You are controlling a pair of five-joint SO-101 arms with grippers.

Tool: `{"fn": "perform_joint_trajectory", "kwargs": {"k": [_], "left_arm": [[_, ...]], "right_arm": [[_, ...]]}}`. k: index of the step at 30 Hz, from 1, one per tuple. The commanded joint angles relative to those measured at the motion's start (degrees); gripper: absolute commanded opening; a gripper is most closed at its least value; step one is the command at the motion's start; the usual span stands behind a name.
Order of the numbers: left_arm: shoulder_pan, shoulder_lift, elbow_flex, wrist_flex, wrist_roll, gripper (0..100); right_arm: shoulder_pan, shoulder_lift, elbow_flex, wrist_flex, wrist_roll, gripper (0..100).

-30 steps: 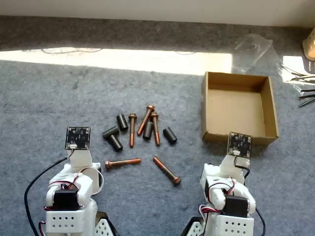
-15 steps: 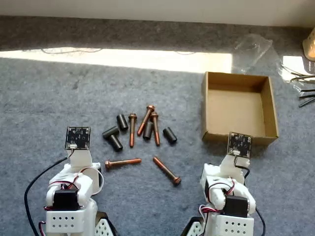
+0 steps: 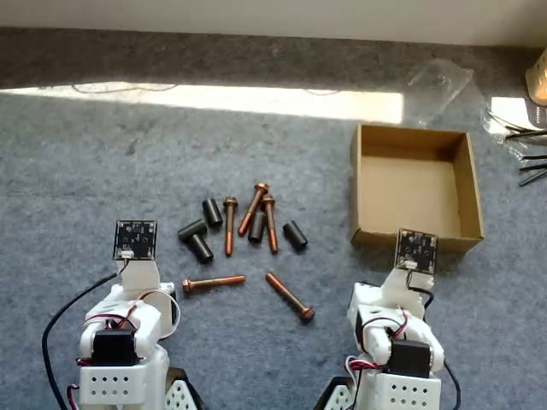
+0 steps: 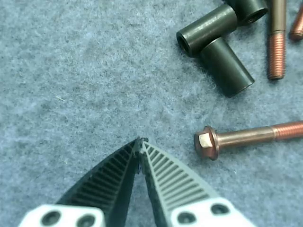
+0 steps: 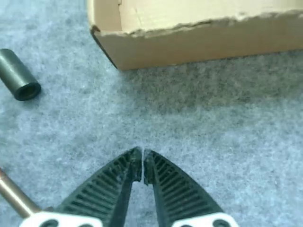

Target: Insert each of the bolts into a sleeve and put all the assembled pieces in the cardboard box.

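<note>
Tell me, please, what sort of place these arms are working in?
Likely an informal room or hobby workspace, not a factory line: the surface is grey carpet, a strip of sunlight falls across it, and a plastic bag and loose cables lie near the cardboard box.

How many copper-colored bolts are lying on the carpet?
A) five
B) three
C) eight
A, five: three bolts lie in a bunch with the black tubes, and two more lie apart from that bunch, all on the grey carpet.
</note>
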Motion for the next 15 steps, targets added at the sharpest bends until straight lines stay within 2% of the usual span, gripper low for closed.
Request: {"fn": "perform_joint_trajectory", "kwargs": {"k": [1,6,11,13,15], "left_arm": [[-0.7,-0.2,1.2,0.4,0.5,1],[0.8,-0.4,1.2,-2.1,0.4,1],[0.9,-0.3,1.2,-4.3,0.2,1],[1.2,-0.3,1.2,-5.2,0.0,1],[0.9,-0.3,1.2,-7.5,-4.2,1]], "right_arm": [[-3.0,-0.2,5.8,-4.0,-0.2,0.6],[-5.8,-0.2,5.8,-10.6,2.5,0.6],[-9.2,-0.2,5.8,-11.2,19.9,0.6],[-9.4,-0.2,5.8,-10.2,25.0,0.6],[-9.4,-0.2,5.8,-9.5,27.3,0.6]]}}
